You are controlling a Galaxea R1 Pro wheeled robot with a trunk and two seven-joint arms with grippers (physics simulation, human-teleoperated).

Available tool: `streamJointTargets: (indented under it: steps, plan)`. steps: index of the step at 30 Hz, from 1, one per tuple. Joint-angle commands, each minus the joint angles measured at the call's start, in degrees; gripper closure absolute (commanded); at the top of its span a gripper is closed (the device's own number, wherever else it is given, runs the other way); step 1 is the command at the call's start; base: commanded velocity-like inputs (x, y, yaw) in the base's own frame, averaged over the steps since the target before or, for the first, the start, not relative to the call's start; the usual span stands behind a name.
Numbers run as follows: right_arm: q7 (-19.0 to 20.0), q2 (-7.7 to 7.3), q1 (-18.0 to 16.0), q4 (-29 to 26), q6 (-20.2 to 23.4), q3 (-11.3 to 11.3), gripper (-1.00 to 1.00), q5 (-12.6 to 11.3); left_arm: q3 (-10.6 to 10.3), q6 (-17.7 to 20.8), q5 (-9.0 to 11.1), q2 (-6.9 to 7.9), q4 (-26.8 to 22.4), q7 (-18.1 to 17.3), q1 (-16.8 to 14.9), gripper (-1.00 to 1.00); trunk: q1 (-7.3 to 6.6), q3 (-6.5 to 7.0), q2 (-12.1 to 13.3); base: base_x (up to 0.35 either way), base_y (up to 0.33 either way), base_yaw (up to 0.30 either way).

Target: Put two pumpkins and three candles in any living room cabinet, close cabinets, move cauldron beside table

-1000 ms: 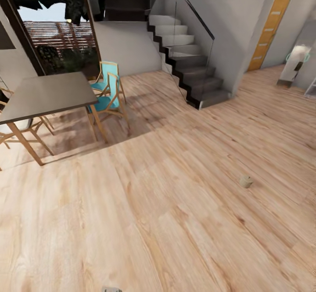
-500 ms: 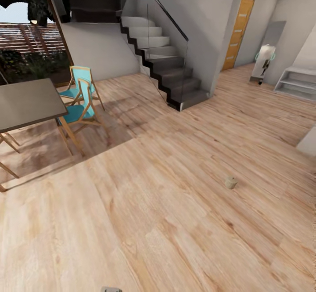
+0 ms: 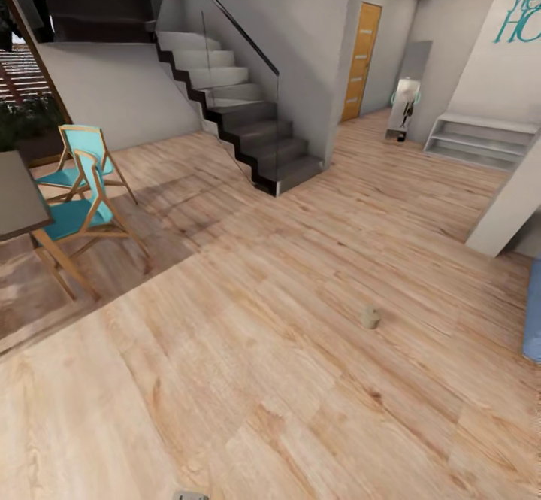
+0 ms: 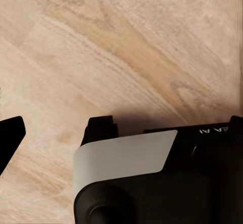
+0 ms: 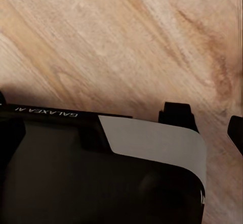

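Note:
One candle (image 3: 370,317), a short grey-beige cylinder, stands alone on the wood floor to the right of centre in the head view, some way ahead of me. The pumpkins, cabinet and cauldron are out of view. In the left wrist view my left gripper (image 4: 55,133) hangs over bare floor beside my black and white base (image 4: 126,158), its dark fingers apart with nothing between them. In the right wrist view my right gripper (image 5: 210,125) hangs the same way next to the base (image 5: 152,143), fingers apart and holding nothing.
A dark staircase (image 3: 240,109) with a glass rail rises ahead on the left. Two teal chairs (image 3: 79,199) and a dark dining table's corner (image 3: 15,199) stand at far left. An orange door (image 3: 361,60), a white shelf (image 3: 481,139), a wall corner (image 3: 511,207) and a blue edge (image 3: 533,319) lie to the right.
The camera has swung to the right: the dining table and chairs slid towards the left edge, and the wall corner and white shelf came in. The candle stays on the floor.

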Motion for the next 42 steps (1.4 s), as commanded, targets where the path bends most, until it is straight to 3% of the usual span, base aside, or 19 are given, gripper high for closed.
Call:
streamJointTargets:
  steps: [1,42]
  plan:
    - [0.0,0.01,0.0,0.0,0.0,0.0,-1.0,0.0,0.0,0.0,0.0,0.0,0.0,0.0,0.0,-1.0,0.0,0.05,0.0,0.328,0.0,-0.274]
    - [0.0,0.01,0.0,0.0,0.1,0.0,-1.0,-0.1,0.0,0.0,0.0,0.0,0.0,0.0,0.0,-1.0,0.0,2.09,0.0,0.328,0.0,-0.268]
